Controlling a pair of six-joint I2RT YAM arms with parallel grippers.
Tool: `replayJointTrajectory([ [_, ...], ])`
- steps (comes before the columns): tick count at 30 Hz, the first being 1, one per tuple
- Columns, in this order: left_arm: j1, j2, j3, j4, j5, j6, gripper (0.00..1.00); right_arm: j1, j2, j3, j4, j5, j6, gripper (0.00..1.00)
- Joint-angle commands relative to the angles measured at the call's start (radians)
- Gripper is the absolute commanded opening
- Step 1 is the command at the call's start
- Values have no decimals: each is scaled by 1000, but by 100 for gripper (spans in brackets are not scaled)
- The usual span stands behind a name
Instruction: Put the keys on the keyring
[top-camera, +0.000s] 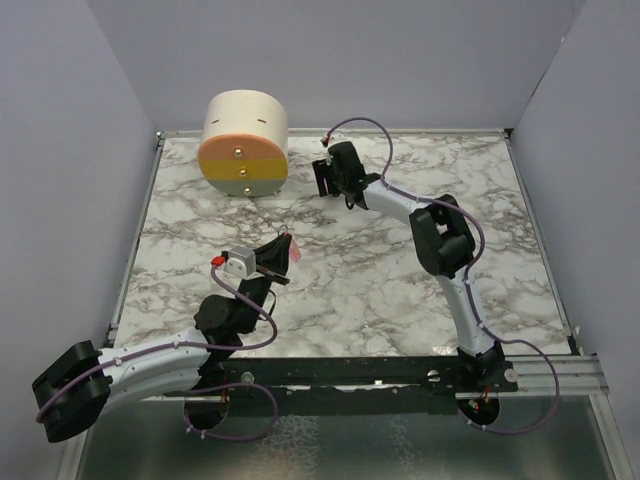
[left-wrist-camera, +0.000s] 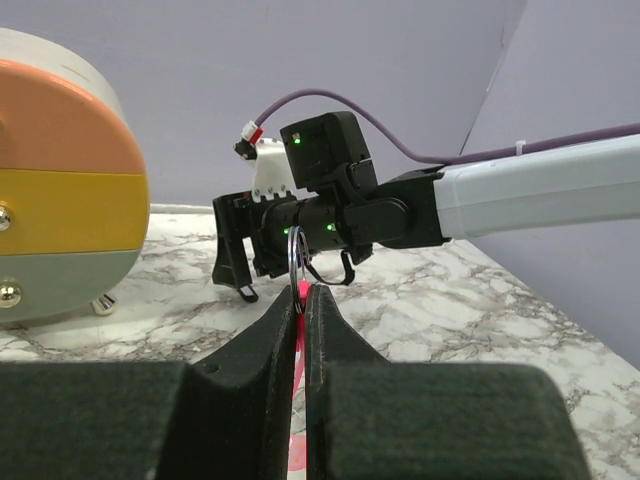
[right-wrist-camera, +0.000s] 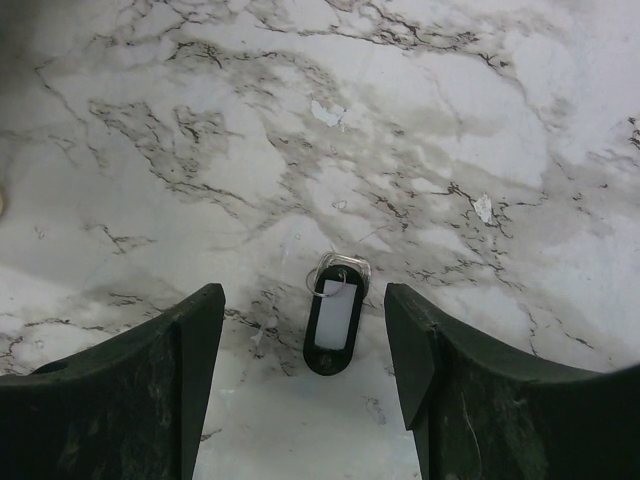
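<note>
Left wrist: left fingers (left-wrist-camera: 250, 370) pinch pink key (left-wrist-camera: 298, 385) upright, presenting it for threading, I guess. Right fingers (right-wrist-camera: 180, 360) spread over black keyring (right-wrist-camera: 332, 325) on table (right-wrist-camera: 450, 150), lining up grab.

A round drum (top-camera: 245, 145), its face banded peach, yellow and grey with small brass knobs (top-camera: 240, 153), stands on the marbled surface (top-camera: 380, 290) just left of the right hand (top-camera: 323, 178) and beyond the left hand (top-camera: 287, 252). Plain grey walls (top-camera: 400, 60) enclose the surface.

Shows slim pink keys (left-wrist-camera: 299, 380) pinched upright, well in front of the round box (top-camera: 245, 140). Shows black, pale-centred keyring (right-wrist-camera: 333, 328) lying flat near it.
</note>
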Motion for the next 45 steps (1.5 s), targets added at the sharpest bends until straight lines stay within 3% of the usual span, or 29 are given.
replayJointTrajectory([
  [1,4,-35,-8,-13,-24,12,0,-15,28,37,-34,-23,9,66],
  [28,5,-54,-8,-39,-34,13,0,-32,59,-5,-75,-60,57,59],
  [45,5,-57,-11,-43,-45,14,0,-40,48,-67,-115,-74,90,29],
])
